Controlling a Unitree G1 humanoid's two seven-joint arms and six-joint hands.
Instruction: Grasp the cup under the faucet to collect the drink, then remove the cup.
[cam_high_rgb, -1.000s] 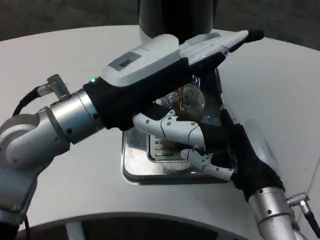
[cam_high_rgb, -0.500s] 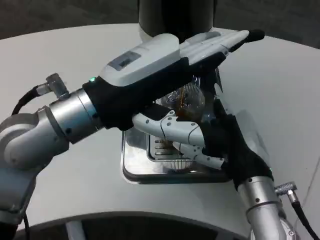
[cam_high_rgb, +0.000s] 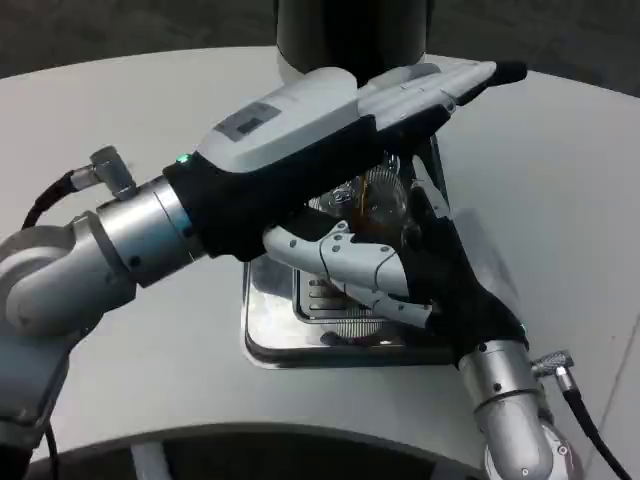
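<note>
Cup (cam_high_rgb: 375, 195), clear with amber drink, stands on the steel drip tray (cam_high_rgb: 270, 340) under my left hand (cam_high_rgb: 300, 150), whose fingers stretch flat over it, while my right hand (cam_high_rgb: 440, 275) is at it, fingers (cam_high_rgb: 350, 262) open, not curled round it.

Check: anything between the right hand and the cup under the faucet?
Nothing separate visible. The right hand is already at the cup on the drip tray. The left hand stretches over the cup, hiding much of the contact.

One cup (cam_high_rgb: 375, 195) (clear), two hands (cam_high_rgb: 300, 150) (cam_high_rgb: 440, 275)
</note>
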